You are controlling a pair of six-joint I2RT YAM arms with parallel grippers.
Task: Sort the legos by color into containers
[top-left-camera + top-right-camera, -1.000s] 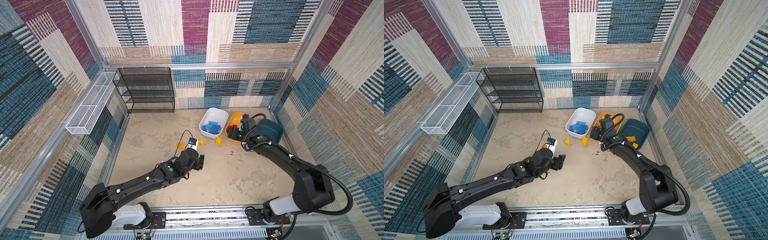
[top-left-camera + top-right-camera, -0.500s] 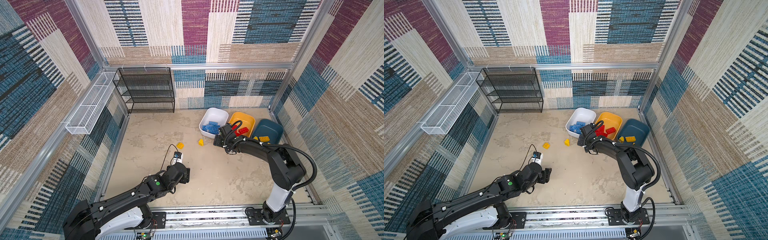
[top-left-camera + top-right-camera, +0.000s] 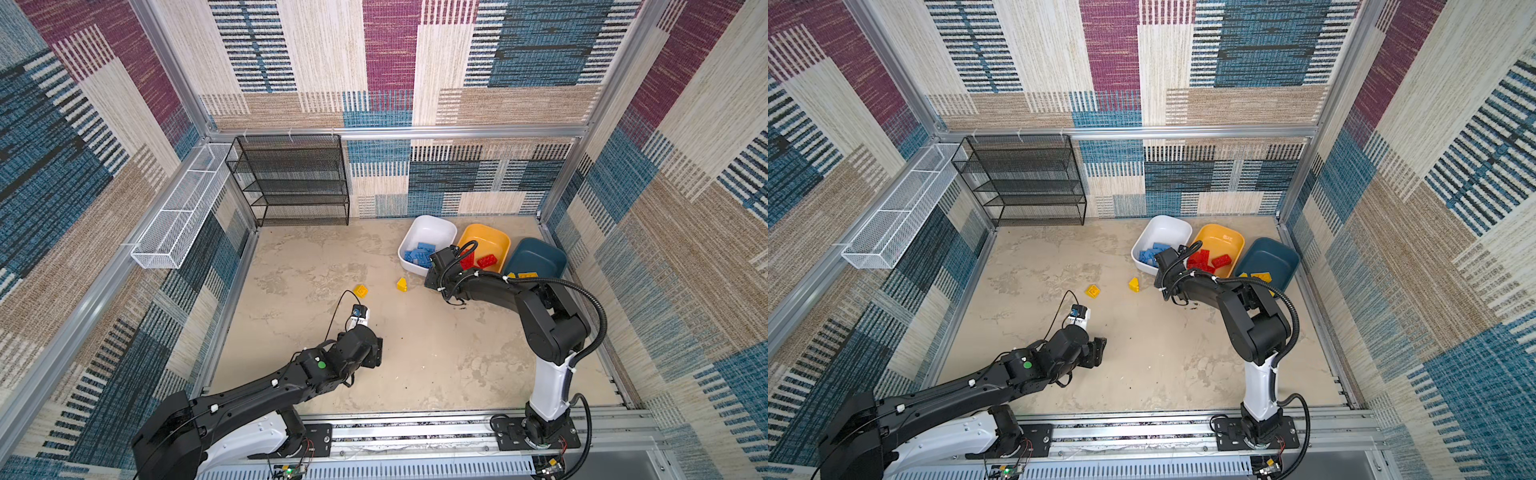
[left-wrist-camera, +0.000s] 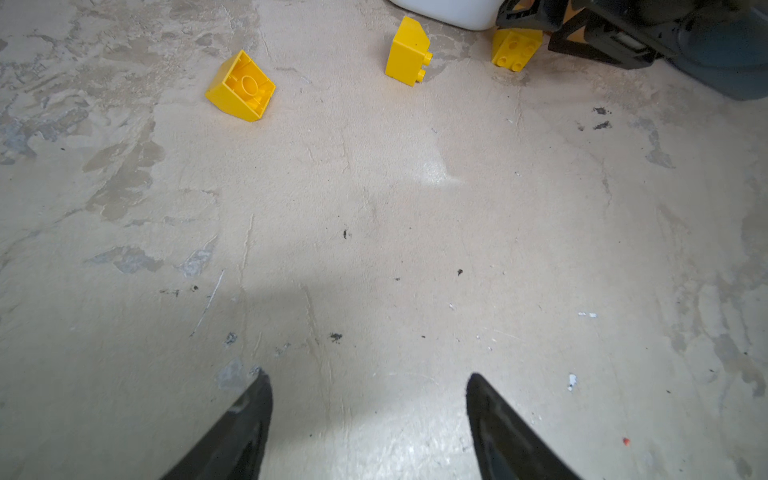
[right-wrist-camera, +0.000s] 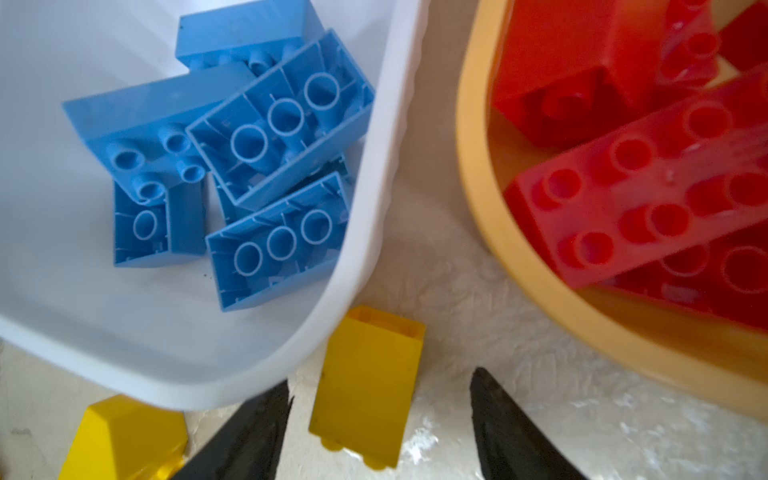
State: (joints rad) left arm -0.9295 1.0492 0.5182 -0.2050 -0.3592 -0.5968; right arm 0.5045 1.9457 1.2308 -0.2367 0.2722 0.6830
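My right gripper (image 5: 380,386) is open and low on the floor, its jaws on either side of a yellow lego (image 5: 368,386) with a gap still showing on one side. That lego lies between the white container (image 5: 365,232), which holds blue legos (image 5: 266,137), and the yellow-orange container (image 5: 478,199), which holds red legos (image 5: 631,187). The teal container (image 3: 540,257) holds yellow legos (image 3: 525,275). Two more yellow legos (image 3: 360,291) (image 3: 401,284) lie loose on the floor. My left gripper (image 4: 368,378) is open over bare floor, empty, well short of them.
A black wire-mesh rack (image 3: 295,183) stands against the back wall. A long white wire basket (image 3: 178,216) hangs on the left wall. The three tubs sit side by side at the back right, close to the right wall.
My right arm swung from over the tubs down to the floor in front of the white tub, and its jaws narrowed around a yellow lego. The left arm drew back toward the front.
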